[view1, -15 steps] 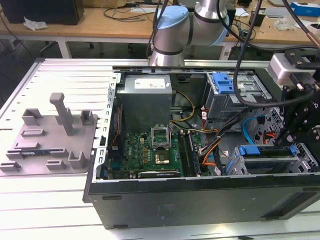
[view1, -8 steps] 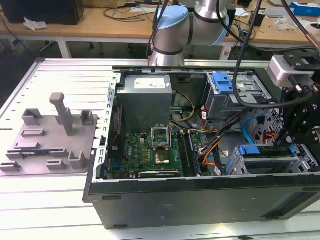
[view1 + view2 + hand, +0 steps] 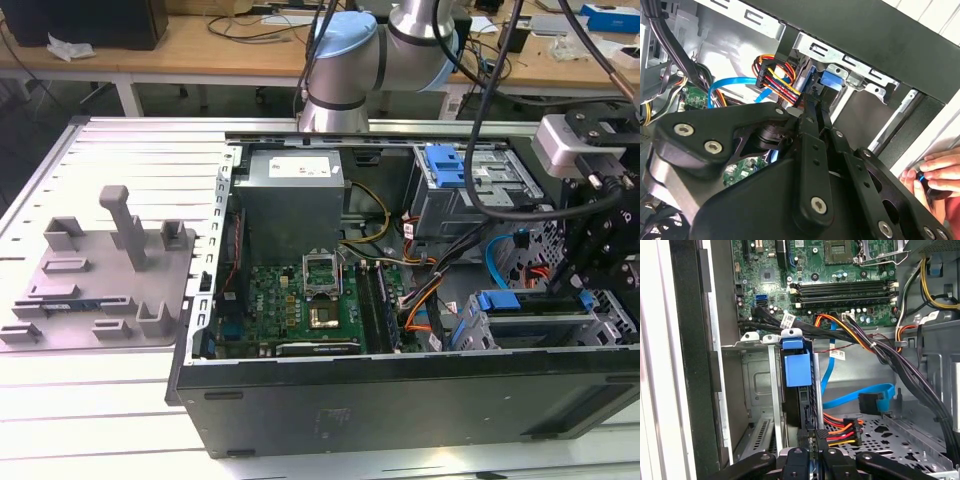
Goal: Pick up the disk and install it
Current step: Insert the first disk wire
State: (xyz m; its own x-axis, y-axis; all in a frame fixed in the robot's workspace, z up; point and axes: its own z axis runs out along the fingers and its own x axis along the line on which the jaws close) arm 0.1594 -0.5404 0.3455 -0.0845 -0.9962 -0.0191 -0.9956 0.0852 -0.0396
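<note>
The flat silver hard drive with blue plastic bracket point(image 3: 799, 371) was held edge-on, lengthwise down the metal drive cage point(image 3: 756, 390), directly ahead of the black gripper point(image 3: 814, 437) clamped onto its near edge.

An open computer case point(image 3: 400, 400) is being shown lying on a table point(image 3: 100, 400), a grey fixture point(image 3: 100, 270) apparently resting beside it.
</note>
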